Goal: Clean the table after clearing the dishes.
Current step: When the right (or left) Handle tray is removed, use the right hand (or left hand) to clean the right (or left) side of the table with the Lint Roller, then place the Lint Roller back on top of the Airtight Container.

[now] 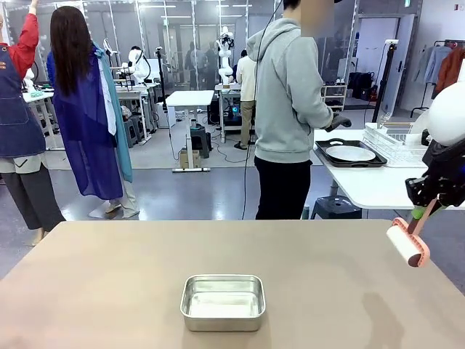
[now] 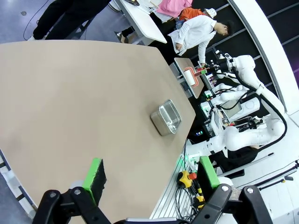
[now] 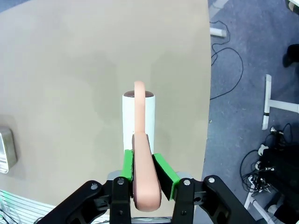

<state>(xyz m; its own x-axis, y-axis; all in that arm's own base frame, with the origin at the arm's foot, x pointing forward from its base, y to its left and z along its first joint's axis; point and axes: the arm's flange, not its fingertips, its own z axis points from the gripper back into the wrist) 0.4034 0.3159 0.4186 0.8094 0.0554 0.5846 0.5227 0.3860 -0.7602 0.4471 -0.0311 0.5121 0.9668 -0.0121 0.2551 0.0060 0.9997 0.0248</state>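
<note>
The right gripper [image 3: 142, 170] pinches the pink handle of a lint roller [image 1: 408, 246], roll downward, probably to sweep the table [image 1: 109, 283]; it hangs above the 3 o'clock edge. The left gripper [image 2: 149, 179] stands spread and empty; one plate on its tray [image 1: 351, 153] sits on the white side table, at 1 o'clock beside the person [image 1: 287, 109]; a steel pan [image 1: 222, 302] waits at 6 o'clock.

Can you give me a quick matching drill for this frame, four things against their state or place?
Things:
1. steel pan
2. lint roller
3. left gripper
4. white plate

States:
A. open, holding nothing
B. on a dark tray on the white side table
C. gripped by its pink handle above the table's right edge
D. sitting on the taupe table, near the front

Pairs: 1-D, 2-C, 3-A, 4-B
</note>
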